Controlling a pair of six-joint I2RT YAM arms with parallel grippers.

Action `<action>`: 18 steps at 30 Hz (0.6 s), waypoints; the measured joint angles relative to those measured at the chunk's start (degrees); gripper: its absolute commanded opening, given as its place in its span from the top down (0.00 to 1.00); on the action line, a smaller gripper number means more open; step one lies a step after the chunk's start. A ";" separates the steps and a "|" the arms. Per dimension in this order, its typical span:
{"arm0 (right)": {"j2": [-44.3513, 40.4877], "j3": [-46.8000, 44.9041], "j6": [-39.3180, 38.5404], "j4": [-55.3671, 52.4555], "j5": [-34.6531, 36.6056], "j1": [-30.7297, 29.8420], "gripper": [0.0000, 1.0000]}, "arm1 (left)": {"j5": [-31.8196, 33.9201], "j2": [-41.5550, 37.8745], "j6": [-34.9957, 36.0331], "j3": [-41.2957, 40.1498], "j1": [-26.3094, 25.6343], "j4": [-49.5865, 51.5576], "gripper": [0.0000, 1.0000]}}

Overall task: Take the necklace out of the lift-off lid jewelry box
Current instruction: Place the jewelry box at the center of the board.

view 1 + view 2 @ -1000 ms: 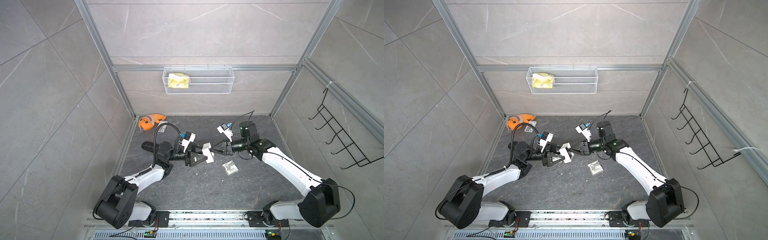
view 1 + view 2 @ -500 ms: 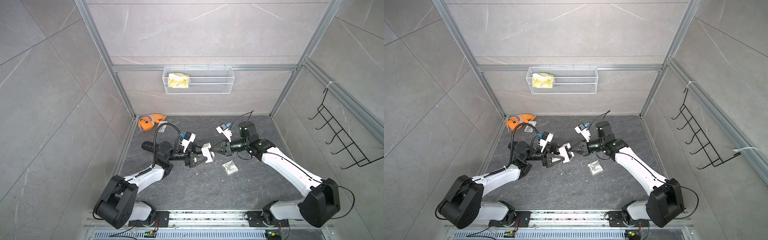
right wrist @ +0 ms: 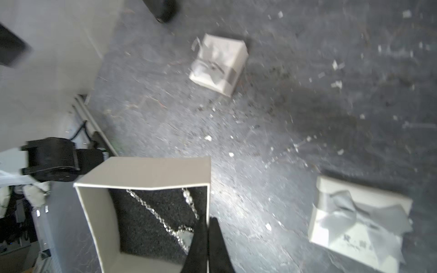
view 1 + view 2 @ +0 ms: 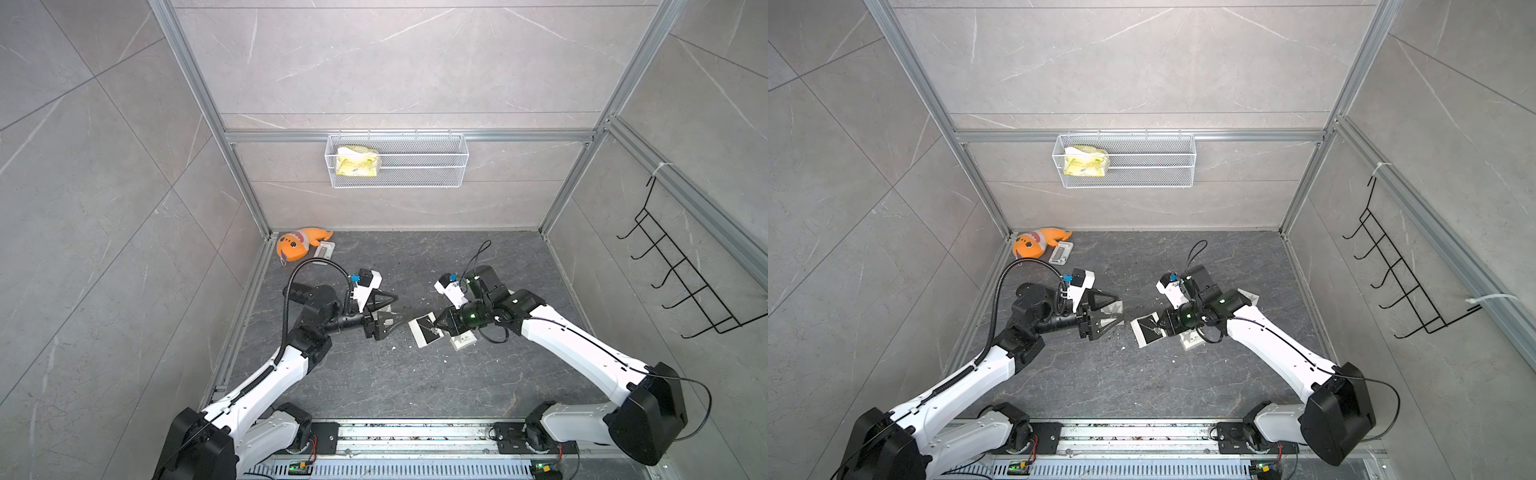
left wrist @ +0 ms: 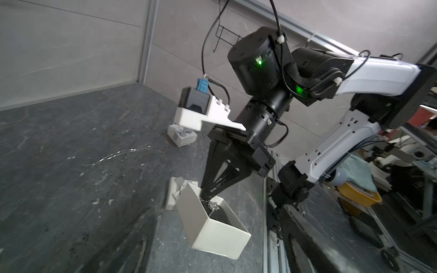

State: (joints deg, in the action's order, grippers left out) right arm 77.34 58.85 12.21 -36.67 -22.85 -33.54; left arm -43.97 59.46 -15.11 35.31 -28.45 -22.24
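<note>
The white jewelry box [image 4: 423, 331] [image 4: 1145, 331] has no lid on and hangs tilted between the two arms. My right gripper [image 4: 435, 328] [image 4: 1160, 326] [image 3: 208, 222] is shut on one of its walls, one finger inside and one outside. The necklace [image 3: 163, 219] [image 5: 211, 208], a silver chain, lies on the black pad inside the box, right beside the inner finger. My left gripper [image 4: 395, 312] [image 4: 1119, 309] stands open a short way to the left of the box and touches nothing.
Three white lids or boxes with grey bows lie on the dark floor: one [image 3: 218, 65] beyond the left gripper, one under the right wrist, one behind the right arm. An orange plush fish [image 4: 297, 245] lies in the back left corner. A wire basket [image 4: 395, 160] hangs on the back wall.
The left gripper has opened wider and drawn back to the left, off the box. The right gripper has shut on the box wall and holds it alone.
</note>
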 measured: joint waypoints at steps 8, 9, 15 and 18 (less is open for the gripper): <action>8.28 -4.39 4.48 -2.08 13.20 -5.42 1.00 | 8.00 0.98 1.40 -4.87 0.26 2.84 0.17; 9.01 -4.55 4.85 -2.12 13.84 -5.84 1.00 | 8.28 1.64 1.40 -5.62 0.26 2.78 0.18; 12.15 -4.66 6.69 -1.42 16.11 -7.63 0.97 | 10.71 4.74 1.20 -8.70 0.20 2.95 0.19; 13.00 -4.63 6.97 -1.01 16.28 -7.87 0.90 | 11.41 4.76 1.20 -9.14 0.00 2.93 0.20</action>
State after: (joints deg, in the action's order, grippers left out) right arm 90.35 54.22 19.18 -37.67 -6.57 -41.41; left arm -32.56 64.23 -13.91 26.17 -28.45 -19.31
